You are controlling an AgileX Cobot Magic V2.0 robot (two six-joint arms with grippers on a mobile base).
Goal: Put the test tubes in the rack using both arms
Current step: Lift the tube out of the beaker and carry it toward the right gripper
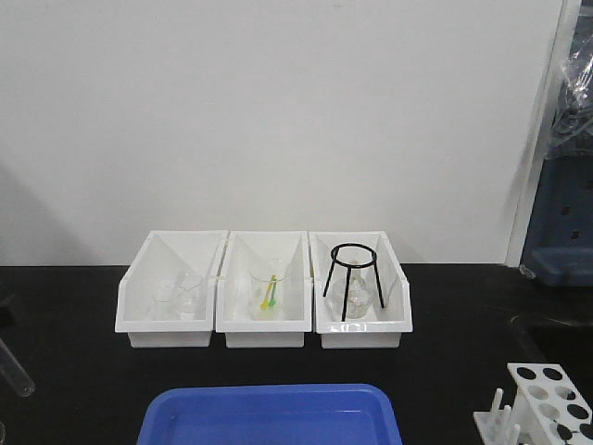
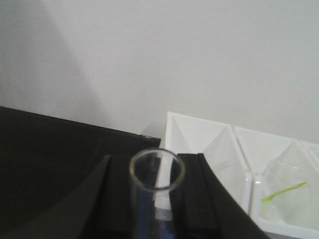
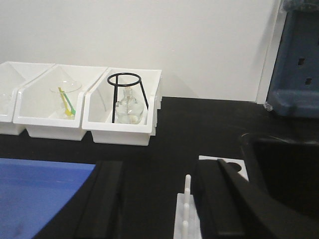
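The left gripper (image 2: 149, 162) clasps 1 test tube (image 2: 153, 204) at a tilt, near the counter's (image 1: 74, 389) left edge. The right gripper (image 3: 159, 169) hangs spread wide above the rack (image 1: 547, 399) at the front right corner.

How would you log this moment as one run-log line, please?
left hand: shut on test tube | right hand: open, by rack | rack: visible holes empty

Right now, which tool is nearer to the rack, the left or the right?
Right. The right tool is at the rack, pegs between its open fingers. The left tool, holding a test tube, is far off, left of the leftmost bin.
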